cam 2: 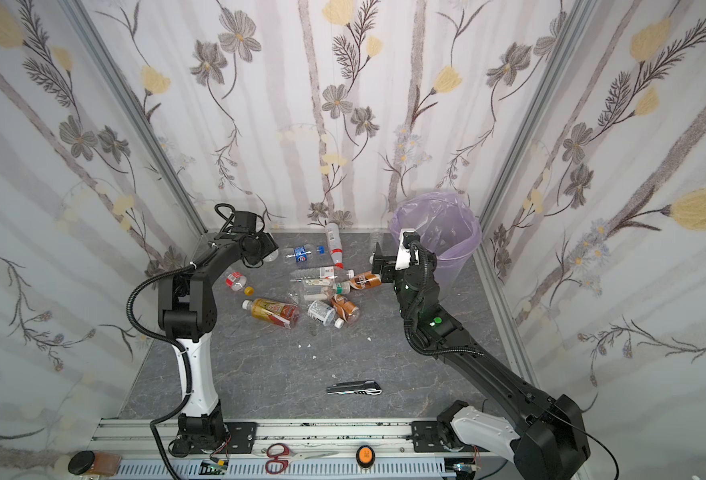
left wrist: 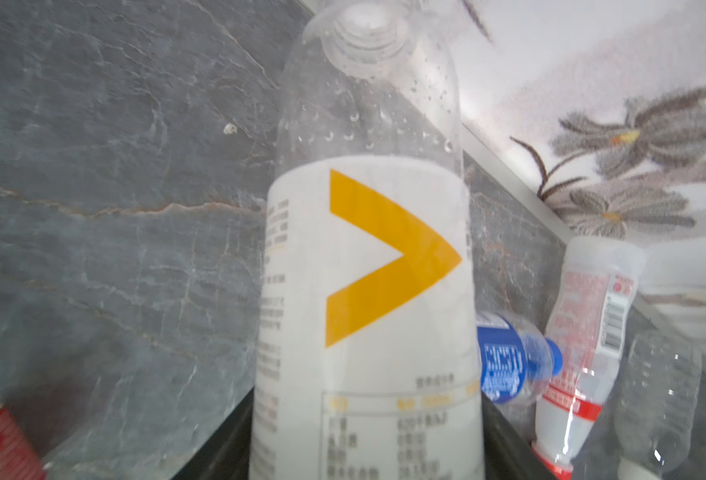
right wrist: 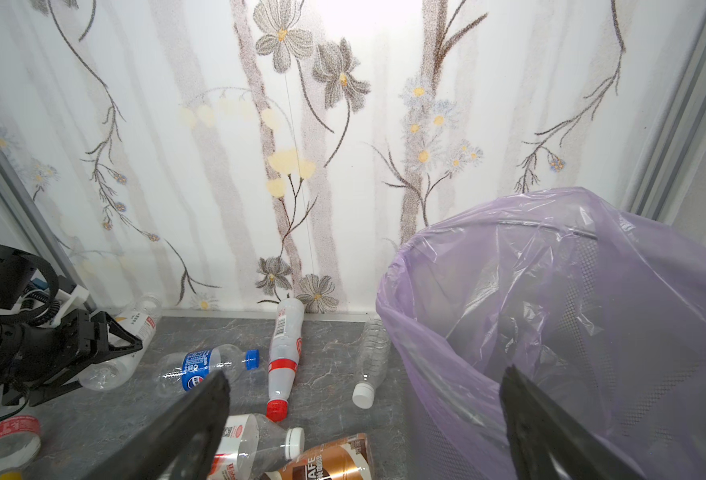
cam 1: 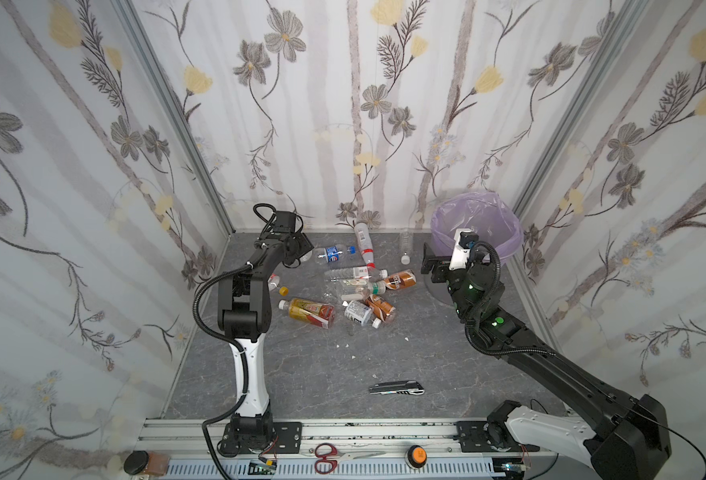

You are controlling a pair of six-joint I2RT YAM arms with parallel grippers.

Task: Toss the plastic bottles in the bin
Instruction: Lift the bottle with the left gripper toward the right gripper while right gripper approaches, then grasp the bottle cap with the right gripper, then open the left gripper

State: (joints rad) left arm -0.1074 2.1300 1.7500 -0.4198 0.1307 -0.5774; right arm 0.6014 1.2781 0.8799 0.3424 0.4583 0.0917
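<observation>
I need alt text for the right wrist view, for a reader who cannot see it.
The open right hand hangs beside the purple-lined bin. Bottles lie on the grey floor next to it, below floral wallpaper.

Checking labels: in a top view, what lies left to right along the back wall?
left end effector, closed on a chevron-labelled bottle → blue-labelled bottle → red-capped bottle → clear white-capped bottle → bin

Robot test booth: floral-wallpaper panels (cam 1: 322, 104), aluminium frame (cam 1: 175, 112), left arm (cam 1: 247, 365), right arm (cam 1: 571, 374) bolted to front rail (cam 1: 384, 428).
</observation>
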